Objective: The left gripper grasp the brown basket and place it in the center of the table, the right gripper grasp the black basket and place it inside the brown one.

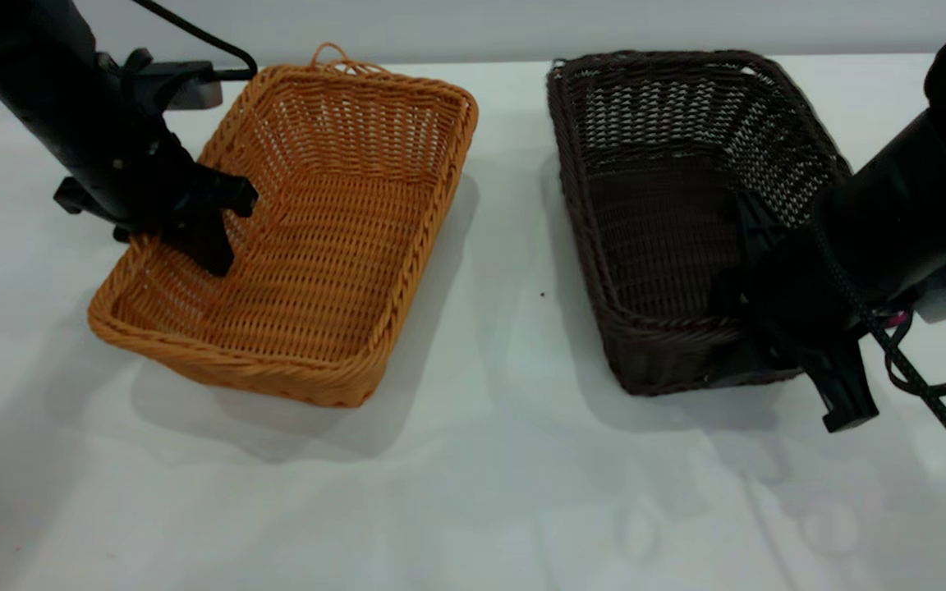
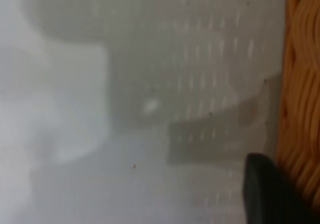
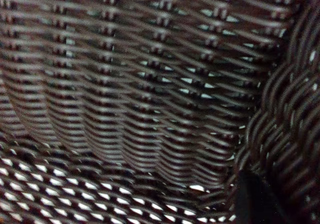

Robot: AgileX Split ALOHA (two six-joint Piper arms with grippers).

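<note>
The brown basket (image 1: pixel 317 238) lies at the left of the table (image 1: pixel 489 476), turned at an angle. My left gripper (image 1: pixel 173 246) straddles the basket's left long rim, one finger inside and one outside, and is shut on it. In the left wrist view one finger (image 2: pixel 265 189) lies against the orange wall (image 2: pixel 300 83). The black basket (image 1: pixel 670 213) lies at the right. My right gripper (image 1: pixel 801 361) straddles its near right corner and is shut on the rim. In the right wrist view a finger (image 3: pixel 252 199) touches the braided rim (image 3: pixel 290 124).
Black cables (image 1: pixel 941 394) hang from the right arm over the table's right side. The left arm's camera block (image 1: pixel 185 86) sits to the left of the brown basket. White table shows between the baskets and along the front.
</note>
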